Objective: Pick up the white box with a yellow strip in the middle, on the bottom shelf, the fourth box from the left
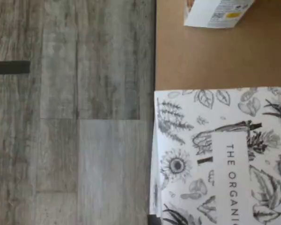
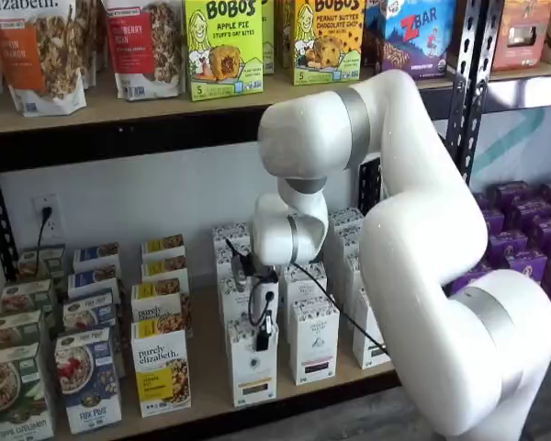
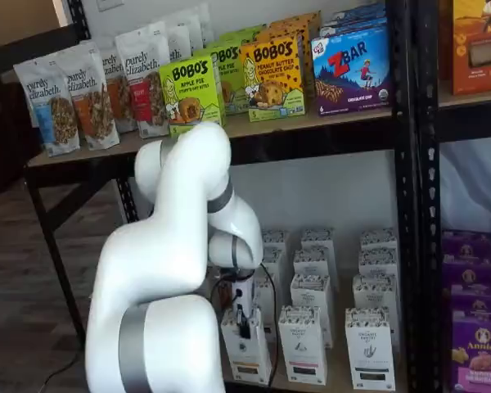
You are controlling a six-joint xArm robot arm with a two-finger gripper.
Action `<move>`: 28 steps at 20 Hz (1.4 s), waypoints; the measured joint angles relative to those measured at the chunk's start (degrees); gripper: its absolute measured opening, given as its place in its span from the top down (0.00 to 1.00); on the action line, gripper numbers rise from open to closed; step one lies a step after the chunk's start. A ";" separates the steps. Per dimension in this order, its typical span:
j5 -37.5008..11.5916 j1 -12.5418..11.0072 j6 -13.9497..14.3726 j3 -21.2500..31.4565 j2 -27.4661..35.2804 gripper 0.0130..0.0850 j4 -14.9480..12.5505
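Claw (image 2: pixel 264 338) looks clamped on the white box (image 2: pixel 253 369): in both shelf views its black fingers come down onto the top of that carton with no gap showing, so I call it closed on the box. That carton stands at the near edge of the bottom shelf (image 2: pixel 211 397), front of its row, upright, with the yellow strip low on its front face. Same grip shows in a shelf view at the claw (image 3: pixel 243 318) and the box (image 3: pixel 247 352). Wrist view shows the speckled botanical top of the box (image 1: pixel 220 154) close under the camera, brown shelf board beyond it and grey floor (image 1: pixel 70 117) off the near side; fingers not visible there. Just right of it sits a near-identical white carton (image 2: pixel 313 340) with a dark strip, close beside but I can't tell if they touch. Left of it are the purely elizabeth yellow boxes (image 2: pixel 161 372), a little apart. I judge the step as grasp made, lift not yet begun: the box base looks seated on the board. Next move calls for a straight lift, then a pull toward the near side, keeping clear of the right-hand neighbour and of the upper shelf beam (image 2: pixel 119 138) overhead.
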 joint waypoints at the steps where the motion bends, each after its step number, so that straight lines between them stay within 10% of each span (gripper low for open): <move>1: -0.42 0.07 -0.06 1.01 -0.52 0.56 0.09; 17: -10.70 2.29 -6.53 27.90 -16.78 0.56 8.01; 28: -9.40 2.26 3.84 47.52 -37.71 0.56 -2.60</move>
